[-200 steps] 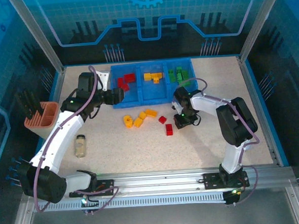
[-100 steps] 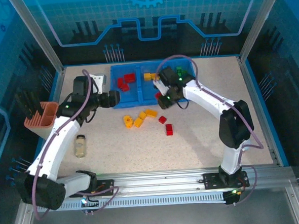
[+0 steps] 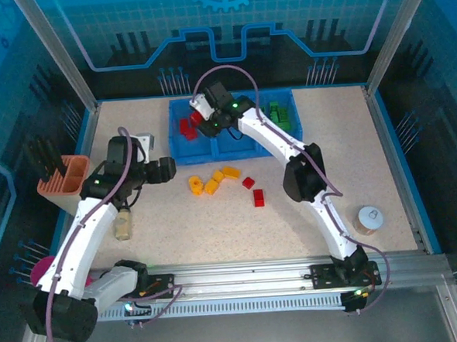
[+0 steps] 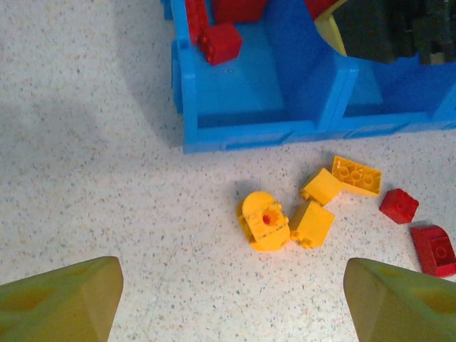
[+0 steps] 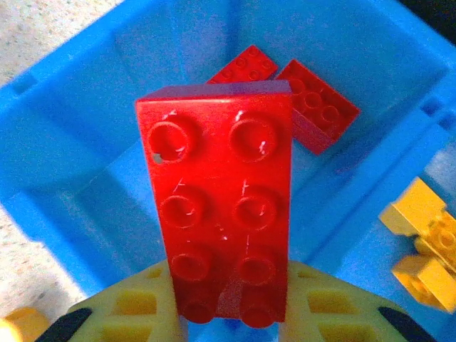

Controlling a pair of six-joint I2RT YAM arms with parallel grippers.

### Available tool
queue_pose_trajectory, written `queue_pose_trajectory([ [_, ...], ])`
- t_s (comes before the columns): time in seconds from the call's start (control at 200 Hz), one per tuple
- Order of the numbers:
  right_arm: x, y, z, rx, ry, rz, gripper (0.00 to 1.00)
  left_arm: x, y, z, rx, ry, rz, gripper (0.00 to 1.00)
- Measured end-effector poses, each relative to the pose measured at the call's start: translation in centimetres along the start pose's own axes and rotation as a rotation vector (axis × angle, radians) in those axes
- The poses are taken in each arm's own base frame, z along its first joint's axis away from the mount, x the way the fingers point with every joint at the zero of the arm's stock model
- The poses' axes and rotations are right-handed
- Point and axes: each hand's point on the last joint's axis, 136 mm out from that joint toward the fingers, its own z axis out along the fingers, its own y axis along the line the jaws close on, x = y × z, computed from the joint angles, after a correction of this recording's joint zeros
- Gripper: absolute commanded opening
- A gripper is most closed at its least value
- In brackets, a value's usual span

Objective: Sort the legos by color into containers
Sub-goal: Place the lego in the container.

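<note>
My right gripper (image 3: 205,123) (image 5: 228,303) is shut on a long red eight-stud brick (image 5: 221,206) and holds it over the left compartment of the blue tray (image 3: 228,145). Three red bricks (image 5: 299,92) lie in that compartment. Yellow bricks (image 5: 424,242) are in the middle compartment and green bricks (image 3: 279,115) in the right one. My left gripper (image 3: 163,169) (image 4: 231,299) is open above bare table, just short of a round yellow brick (image 4: 265,221). Three more yellow bricks (image 4: 313,223) (image 4: 355,174) and two red ones (image 4: 399,205) (image 4: 433,249) lie loose in front of the tray.
A peach slotted holder (image 3: 65,181) stands at the left edge, with a small jar (image 3: 123,222) lying near my left arm. A magenta cup (image 3: 40,269) sits at the near left. A white-topped round container (image 3: 369,219) stands at the near right.
My right arm swung from the table by the loose red bricks up and left across the tray to its left compartment. My left gripper drew back from the tray, toward the near left.
</note>
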Motion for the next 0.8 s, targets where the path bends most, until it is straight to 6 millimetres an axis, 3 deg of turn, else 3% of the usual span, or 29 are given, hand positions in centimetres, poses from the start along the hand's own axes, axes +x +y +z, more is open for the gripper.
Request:
queue_pose_trajectory([
  [0.375,-0.2,1.7,2.3,-0.012,-0.017,-0.103,0.36,2.9,0.8,1.7,-0.019,0.080,-0.091,0.82],
  [0.545,0.1,2.1,2.8,-0.017,-0.017,-0.133,0.50,3.3,0.8,2.5,-0.022,0.099,-0.120,0.82],
  [0.686,0.3,2.7,1.9,-0.036,-0.016,-0.136,0.55,3.3,0.9,3.1,-0.025,0.104,-0.147,0.82],
  [0.801,0.3,3.2,0.4,-0.048,-0.018,-0.134,0.50,3.3,0.9,3.4,-0.026,0.105,-0.160,0.83],
])
